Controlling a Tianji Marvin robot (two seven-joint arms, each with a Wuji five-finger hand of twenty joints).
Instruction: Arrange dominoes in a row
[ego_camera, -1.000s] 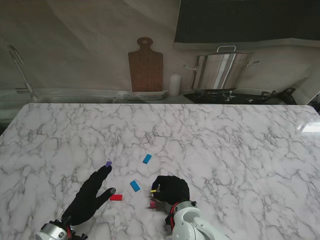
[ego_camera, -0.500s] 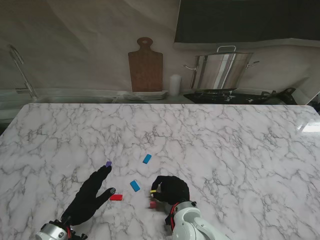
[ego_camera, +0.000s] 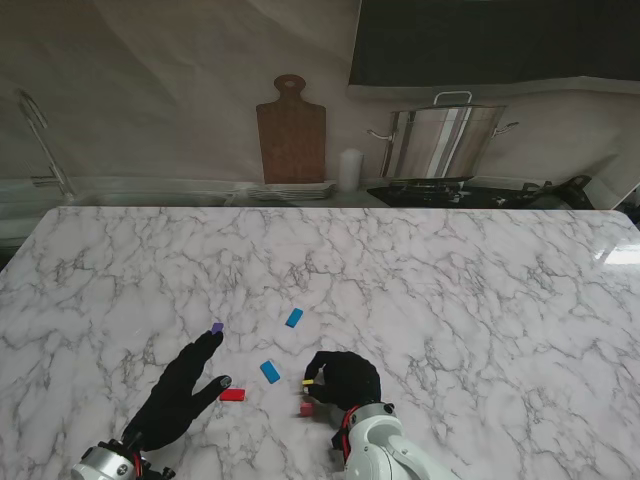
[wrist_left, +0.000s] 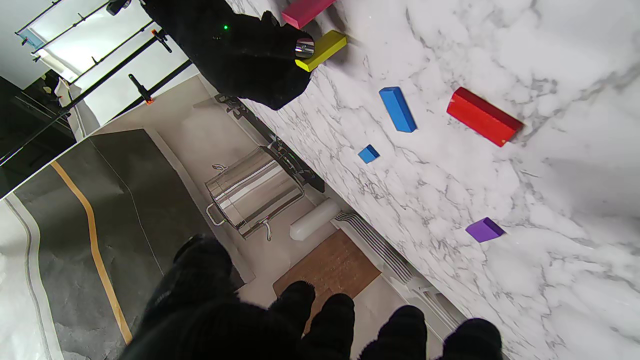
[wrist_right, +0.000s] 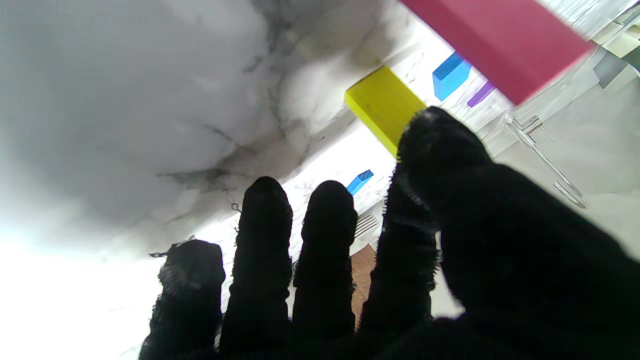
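Stand view: right hand (ego_camera: 343, 380) has shifted slightly toward 5 o'clock since the earlier frame, fingers curled, small yellow rectangular domino (ego_camera: 309, 382) at its fingertips. Pink domino block (ego_camera: 306, 408) sits just nearer to me. Left hand (ego_camera: 180, 392) is unchanged, flat and splayed, holding nothing; red rectangular domino (ego_camera: 232, 394) lies by its thumb, purple domino (ego_camera: 217, 327) by its fingertip. Two blue dominoes (ego_camera: 270, 371) and (ego_camera: 294, 318) haven't moved on the white marble table (ego_camera: 450, 290).

Left wrist view: yellow domino touches the right hand's fingertip; red, blue and purple lie apart.

Right wrist view: thumb (wrist_right: 440, 145) against yellow; full grasp — cannot tell.
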